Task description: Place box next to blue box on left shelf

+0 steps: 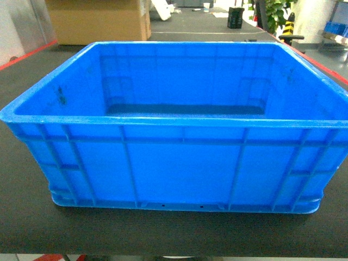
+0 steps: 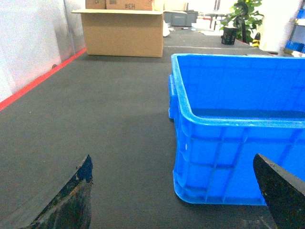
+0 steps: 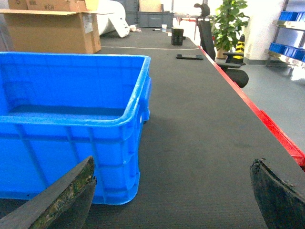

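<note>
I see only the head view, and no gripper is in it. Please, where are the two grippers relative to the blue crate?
Observer: The left gripper is open, low before the near left corner of the box, not touching it.
Operator: And the other one?
Observer: The right gripper is also open, low at the near right corner of the crate; nothing is between its fingers.
Operator: Is there something on the table to the right of the crate?
Observer: The mat beside it is bare; a flat dark object lies farther back, near the red edge.
</note>
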### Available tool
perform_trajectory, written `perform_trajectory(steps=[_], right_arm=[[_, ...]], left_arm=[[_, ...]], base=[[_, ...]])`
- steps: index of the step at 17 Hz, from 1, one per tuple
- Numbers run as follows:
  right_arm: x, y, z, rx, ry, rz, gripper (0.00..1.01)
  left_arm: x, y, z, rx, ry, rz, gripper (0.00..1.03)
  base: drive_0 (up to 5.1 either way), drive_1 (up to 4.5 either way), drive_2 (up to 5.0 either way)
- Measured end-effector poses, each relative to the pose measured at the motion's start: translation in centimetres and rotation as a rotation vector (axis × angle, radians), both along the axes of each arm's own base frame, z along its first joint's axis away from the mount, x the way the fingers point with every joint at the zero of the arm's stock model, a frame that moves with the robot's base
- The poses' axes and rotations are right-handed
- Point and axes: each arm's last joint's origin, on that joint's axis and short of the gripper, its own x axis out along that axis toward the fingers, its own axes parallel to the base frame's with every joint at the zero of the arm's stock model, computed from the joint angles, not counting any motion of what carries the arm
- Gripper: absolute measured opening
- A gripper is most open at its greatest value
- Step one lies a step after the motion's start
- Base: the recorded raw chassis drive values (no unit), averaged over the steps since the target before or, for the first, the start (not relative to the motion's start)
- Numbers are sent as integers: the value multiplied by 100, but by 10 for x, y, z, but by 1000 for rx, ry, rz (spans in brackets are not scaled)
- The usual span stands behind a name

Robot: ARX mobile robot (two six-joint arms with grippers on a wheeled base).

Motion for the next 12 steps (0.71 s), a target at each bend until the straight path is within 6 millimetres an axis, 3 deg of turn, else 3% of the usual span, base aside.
perform_trajectory(steps=[12], right_arm=[[0, 0, 0, 0, 0, 0, 98]], left_arm=[[0, 0, 0, 0, 0, 0, 98]], base=[[0, 0, 0]])
